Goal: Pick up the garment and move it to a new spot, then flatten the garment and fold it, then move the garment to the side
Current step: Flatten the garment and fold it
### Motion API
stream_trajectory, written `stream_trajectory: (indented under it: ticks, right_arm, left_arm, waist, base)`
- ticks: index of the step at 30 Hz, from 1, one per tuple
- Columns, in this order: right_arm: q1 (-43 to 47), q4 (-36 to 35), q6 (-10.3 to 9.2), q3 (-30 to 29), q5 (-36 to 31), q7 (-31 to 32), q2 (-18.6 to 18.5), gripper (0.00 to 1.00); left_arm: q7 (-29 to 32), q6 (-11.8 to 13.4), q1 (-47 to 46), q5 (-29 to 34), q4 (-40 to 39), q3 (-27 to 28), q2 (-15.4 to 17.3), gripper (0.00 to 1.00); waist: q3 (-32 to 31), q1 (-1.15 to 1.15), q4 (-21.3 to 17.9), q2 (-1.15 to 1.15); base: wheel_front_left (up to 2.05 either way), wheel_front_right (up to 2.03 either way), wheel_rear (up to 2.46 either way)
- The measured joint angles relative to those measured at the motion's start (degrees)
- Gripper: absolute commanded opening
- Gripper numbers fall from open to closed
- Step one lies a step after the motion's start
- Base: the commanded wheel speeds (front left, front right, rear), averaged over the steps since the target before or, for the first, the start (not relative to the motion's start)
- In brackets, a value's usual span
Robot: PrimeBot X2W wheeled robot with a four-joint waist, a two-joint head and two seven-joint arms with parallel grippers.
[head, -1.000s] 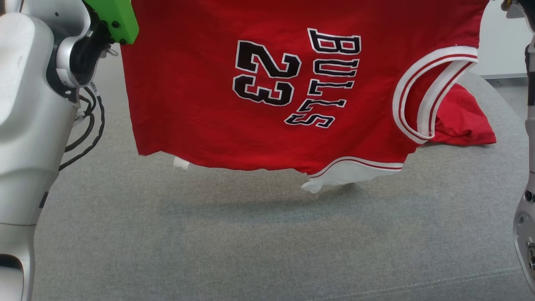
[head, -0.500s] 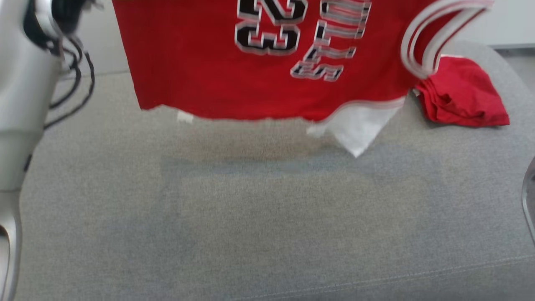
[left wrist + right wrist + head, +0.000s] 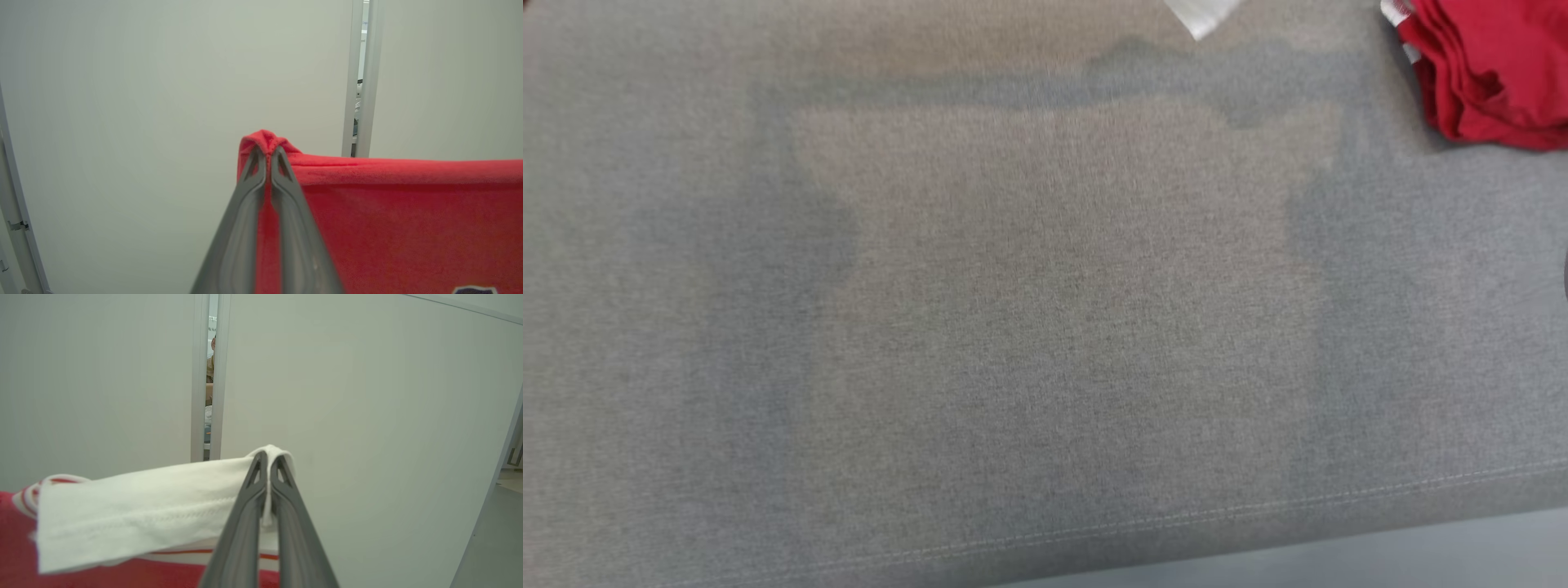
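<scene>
LEFT WRIST VIEW: my left tool (image 3: 268,157) is clamped tight on a bunched corner of the red garment (image 3: 388,212). The garment's thick, soft-napped top edge runs taut and level to the right against a smooth, pale wall panel (image 3: 122,122).

The right wrist view adds what that one cannot. My right tool (image 3: 269,459) has its fingers pressed together on a fold of the garment's white, stitched trim, with red-and-white striping and red cloth below it. A person (image 3: 210,371) is glimpsed through a narrow gap between panels.

The head view looks down on the grey, woven tabletop (image 3: 1045,327), a stitched seam running along its near edge. A blurred white tip (image 3: 1201,12) of cloth dips in at the top. A crumpled red cloth pile (image 3: 1494,73) lies in the far right corner. The garment is held up between my two tools.
</scene>
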Motion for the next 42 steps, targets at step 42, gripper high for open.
stream_trajectory:
  ticks: [42]
  right_arm:
    - [13.7,24.2,0.04,20.2,15.2,-14.6,-2.2,0.0]
  left_arm:
    - [-12.3,-13.3,25.5,-5.7,2.2,4.3,4.2,0.0]
  waist:
    - [7.7,0.0,-3.2,0.0]
  base:
    - [0.0,0.0,0.0]
